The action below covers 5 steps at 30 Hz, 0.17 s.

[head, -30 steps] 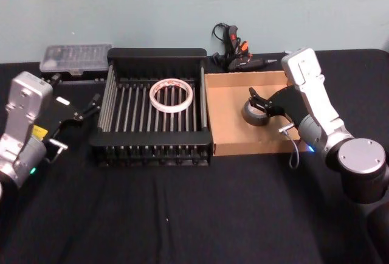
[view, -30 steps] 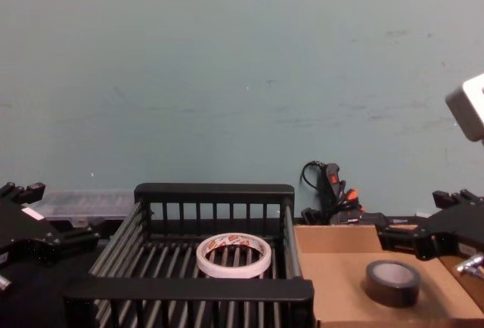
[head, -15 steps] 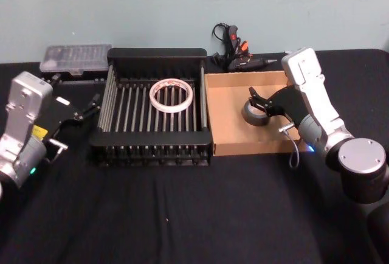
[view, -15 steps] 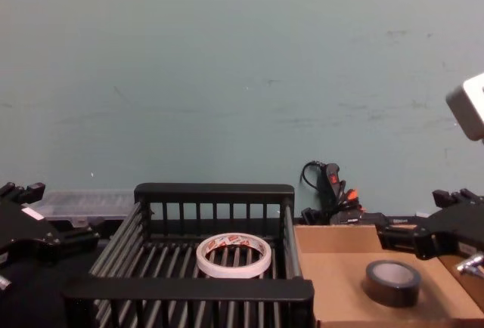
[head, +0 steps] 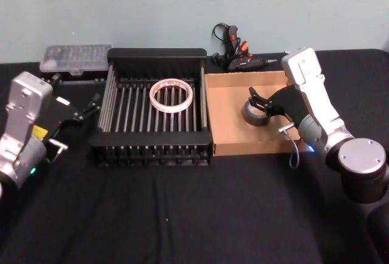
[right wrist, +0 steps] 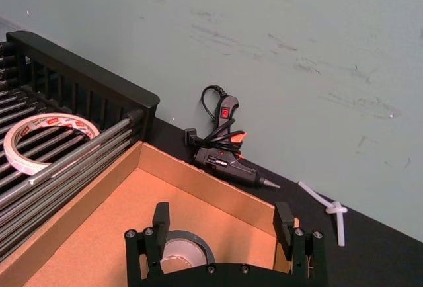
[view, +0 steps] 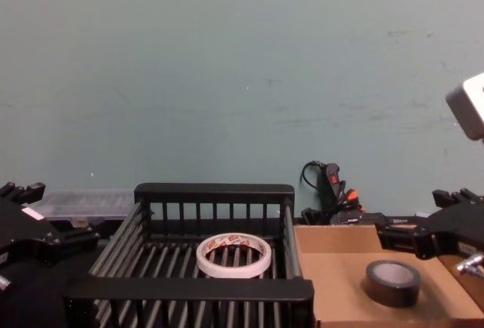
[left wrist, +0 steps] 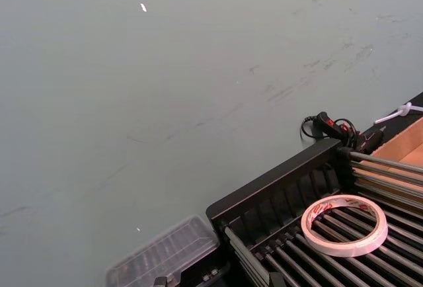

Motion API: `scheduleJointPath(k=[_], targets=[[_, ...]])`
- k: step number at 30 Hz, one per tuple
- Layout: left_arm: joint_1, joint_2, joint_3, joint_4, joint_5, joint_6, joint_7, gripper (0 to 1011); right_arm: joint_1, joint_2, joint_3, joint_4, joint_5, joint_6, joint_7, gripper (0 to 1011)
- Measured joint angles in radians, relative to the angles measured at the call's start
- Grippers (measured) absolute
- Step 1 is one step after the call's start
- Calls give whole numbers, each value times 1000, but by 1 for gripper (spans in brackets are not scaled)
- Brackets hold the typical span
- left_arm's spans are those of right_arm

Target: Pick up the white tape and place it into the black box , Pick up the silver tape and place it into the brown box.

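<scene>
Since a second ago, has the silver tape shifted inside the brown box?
No. The silver tape lies in the same spot against the brown box's walls.

Two rolls of tape: one white tape (head: 171,96), one silver tape (head: 254,114). Two boxes: one black box (head: 152,145), one brown box (head: 226,103). One glue gun (head: 238,58), one clear plastic case (head: 75,58), two grippers.

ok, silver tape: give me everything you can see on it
The silver tape is a small, thick dark-grey roll with a pale inner core, lying flat on the floor of the brown box, near its middle. The right gripper hangs open just above it, fingers nearly level, not gripping. Nothing else touches it.
</scene>
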Motion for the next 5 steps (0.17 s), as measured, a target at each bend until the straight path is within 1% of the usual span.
scheduleJointPath(k=[5], targets=[[0,0,0,0,0,0,0,1001,0,0,0,0,0,0,0,1002]])
